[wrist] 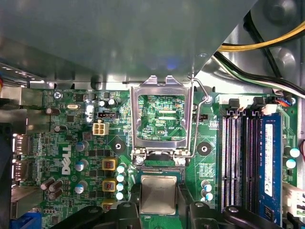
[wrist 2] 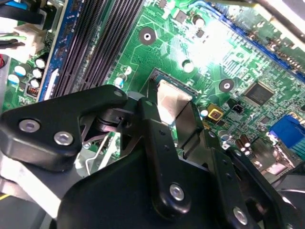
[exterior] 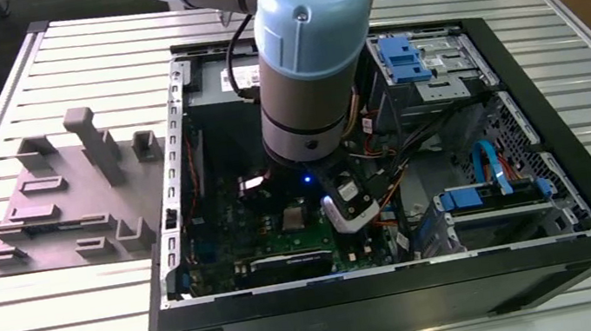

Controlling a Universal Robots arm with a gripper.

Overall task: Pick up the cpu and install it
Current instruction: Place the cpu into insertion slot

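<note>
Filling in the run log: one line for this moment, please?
gripper: shut on cpu | cpu: at socket | lid: raised

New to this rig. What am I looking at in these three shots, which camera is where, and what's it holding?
It is a single robot arm reaching down into an open computer case that lies on a slatted metal table. The exterior view comes from a camera off the arm and takes in the whole scene. On that view's left, a grey plastic fixture sits on the table beside the case. Both wrist views come from cameras riding on the arm, looking closely at the green motherboard. There the black gripper is closed on the cpu, a small silvery square chip. It is held at the socket, whose metal frame is flipped open.
</note>
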